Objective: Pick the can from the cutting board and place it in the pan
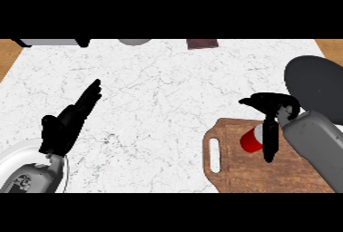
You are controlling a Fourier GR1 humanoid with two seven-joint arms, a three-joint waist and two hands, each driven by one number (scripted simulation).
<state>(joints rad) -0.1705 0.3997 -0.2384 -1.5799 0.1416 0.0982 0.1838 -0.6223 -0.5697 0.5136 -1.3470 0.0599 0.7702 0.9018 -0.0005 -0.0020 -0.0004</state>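
A red can with a pale top stands on the wooden cutting board at the lower right of the counter. My right hand hovers at the board's far edge, just above and right of the can. Its fingers reach left past the can's top, and one long digit hangs down along the can's right side, hiding part of it. The hand is open and not closed round the can. The dark grey round pan lies beyond the board at the right edge. My left hand rests open at the left, fingers straight and pointing away.
The white marble counter spreads between the hands. Along its far edge sit a pale boxy object, a grey rounded object and a dark brown block. The board has a handle slot on its left side.
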